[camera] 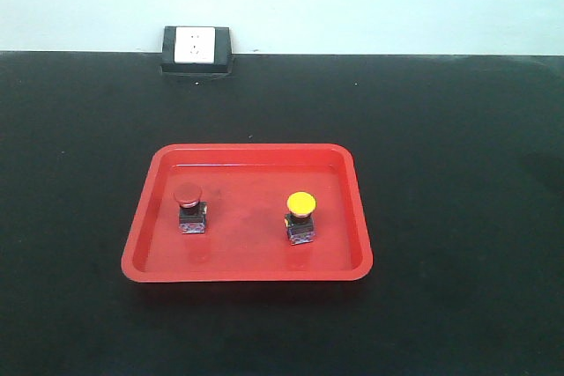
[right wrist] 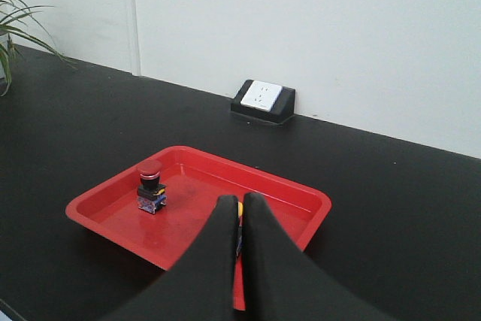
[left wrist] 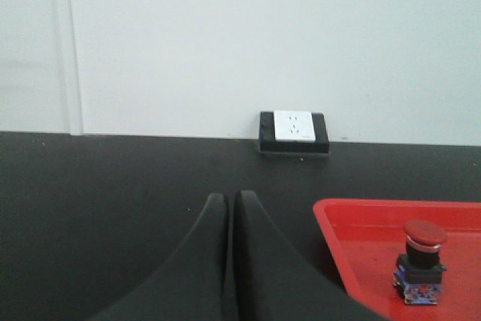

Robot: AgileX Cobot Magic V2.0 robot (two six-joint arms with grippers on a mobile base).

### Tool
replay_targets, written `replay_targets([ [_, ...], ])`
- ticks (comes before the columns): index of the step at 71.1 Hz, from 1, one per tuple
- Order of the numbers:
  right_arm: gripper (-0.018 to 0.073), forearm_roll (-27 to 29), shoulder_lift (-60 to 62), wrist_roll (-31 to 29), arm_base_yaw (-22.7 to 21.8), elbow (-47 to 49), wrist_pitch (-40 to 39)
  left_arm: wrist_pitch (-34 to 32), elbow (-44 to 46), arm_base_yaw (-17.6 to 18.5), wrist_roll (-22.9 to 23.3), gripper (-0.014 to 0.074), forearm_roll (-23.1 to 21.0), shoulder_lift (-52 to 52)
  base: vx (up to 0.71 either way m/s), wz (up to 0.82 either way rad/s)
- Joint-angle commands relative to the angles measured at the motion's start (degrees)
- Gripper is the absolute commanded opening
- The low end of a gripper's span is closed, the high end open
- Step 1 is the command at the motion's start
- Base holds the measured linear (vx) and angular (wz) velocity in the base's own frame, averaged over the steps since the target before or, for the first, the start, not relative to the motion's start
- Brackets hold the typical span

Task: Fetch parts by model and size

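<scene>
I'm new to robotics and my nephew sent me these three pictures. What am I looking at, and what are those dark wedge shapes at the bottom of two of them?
This is a two-armed robot at a black table. One camera looks at the table from the front; the other two sit on the robot's wrists. The dark wedges are its hands: the left hand and the right hand, both closed and holding nothing. On the table lies a red tray with two push-button switches standing apart in it: the red-capped switch and the yellow-capped switch. A white wall socket sits at the table's back edge.
</scene>
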State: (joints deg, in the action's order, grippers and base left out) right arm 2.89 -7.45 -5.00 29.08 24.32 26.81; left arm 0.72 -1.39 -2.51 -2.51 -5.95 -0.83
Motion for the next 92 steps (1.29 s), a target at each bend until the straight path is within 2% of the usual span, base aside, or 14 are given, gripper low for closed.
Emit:
replay_targets([
  [1,-0.0010,-0.19,-0.69,-0.22,-0.01,1.40,-3.93,-4.66,-0.12,-0.23,4.37,-0.0006,4.36,-0.84,0.00,0.00],
  [8,-0.0010,-0.19,-0.69,-0.22,-0.01,1.40,-3.93,-4.48,-0.17,-0.23,8.66,-0.0006,8.46,-0.84,0.00,0.00],
  [13,-0.0010,-0.19,-0.69,-0.22,-0.01,1.40,-3.93,-4.13,-0.17,-0.23,9.96,-0.0006,9.35,-0.84,0.00,0.00],
  [32,-0.0010,-0.19,-0.69,-0.22,-0.01,1.40,-3.93,-1.27,-0.17,0.09,10.01,-0.0006,9.28,-0.84,0.00,0.00],
  [92,-0.0010,-0.19,-0.69,-0.22,-0.01,1.40,-3.93,-1.06,-0.12,0.09,9.96,-0.0006,9.39,-0.79,0.00,0.00],
])
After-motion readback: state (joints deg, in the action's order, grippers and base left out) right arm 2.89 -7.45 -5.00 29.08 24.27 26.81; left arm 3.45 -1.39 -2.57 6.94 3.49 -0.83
